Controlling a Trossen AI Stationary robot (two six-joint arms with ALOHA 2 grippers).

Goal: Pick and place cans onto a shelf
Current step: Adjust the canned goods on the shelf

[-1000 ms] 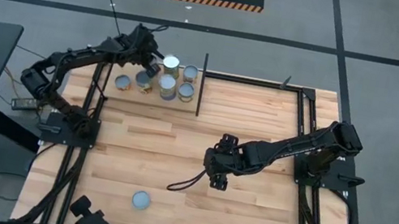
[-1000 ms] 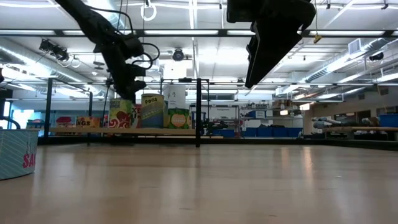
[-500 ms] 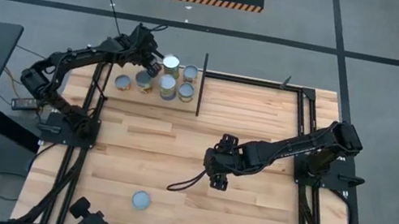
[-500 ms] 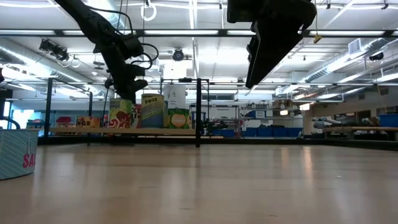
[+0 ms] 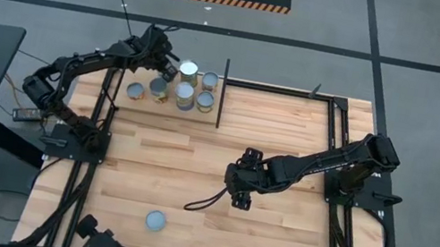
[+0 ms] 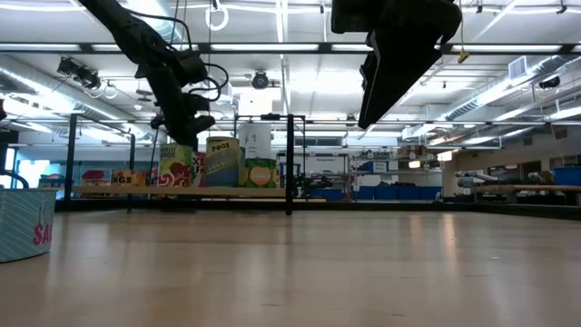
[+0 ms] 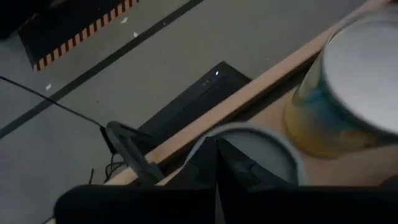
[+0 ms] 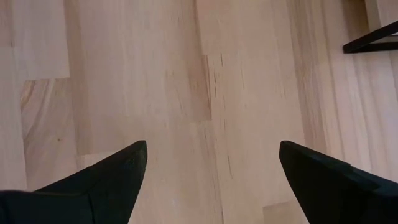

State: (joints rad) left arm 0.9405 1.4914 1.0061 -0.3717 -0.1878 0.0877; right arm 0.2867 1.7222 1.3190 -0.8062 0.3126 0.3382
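Observation:
Several cans (image 5: pixel 185 95) stand upright on the pale wood shelf (image 5: pixel 142 102) at the table's far left; they also show in the low view (image 6: pixel 222 163). One more can (image 5: pixel 155 220) stands on the tabletop near the front edge and shows at the low view's left edge (image 6: pixel 23 225). My left gripper (image 5: pixel 165 67) hangs just above the cans at the shelf's far side, shut and empty; a can top (image 7: pixel 261 149) and a wider can (image 7: pixel 348 81) lie under it. My right gripper (image 5: pixel 239 192) is open and empty above the table's middle (image 8: pixel 211 168).
A black shelf post (image 5: pixel 223 92) stands at the shelf's right end. A black cable (image 5: pixel 204 201) loop sticks out from my right gripper. Bare planks (image 5: pixel 272 242) lie between the lone can and the table's right side.
My left gripper has stayed above the cans on the shelf. The cans have kept their places.

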